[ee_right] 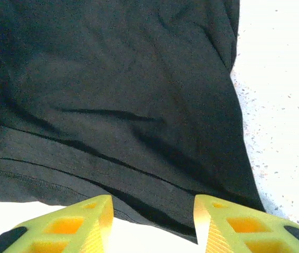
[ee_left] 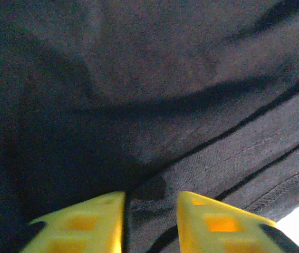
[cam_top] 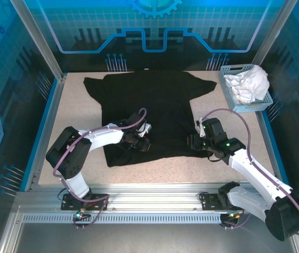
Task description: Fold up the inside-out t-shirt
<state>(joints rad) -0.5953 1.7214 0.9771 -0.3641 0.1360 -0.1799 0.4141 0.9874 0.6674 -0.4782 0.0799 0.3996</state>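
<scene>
From above: found the shirt (cam_top: 149,105) spread flat on the counter (cam_top: 80,121), collar far, hem nearest the bases. Saw the left hand (cam_top: 137,139) down on the hem left of middle, and the right hand (cam_top: 196,141) at the hem's right corner. Judged that uneven spacing likely to skew a fold.

Left wrist: saw the left hand (ee_left: 149,221) narrowed around a ridge of cloth; could not tell whether clamped. Feared pinching one layer only, or slipping off on a lift.

Right wrist: saw the right hand (ee_right: 154,226) wide, holding nothing, straddling the hem. Feared closing past the edge and missing.
</scene>
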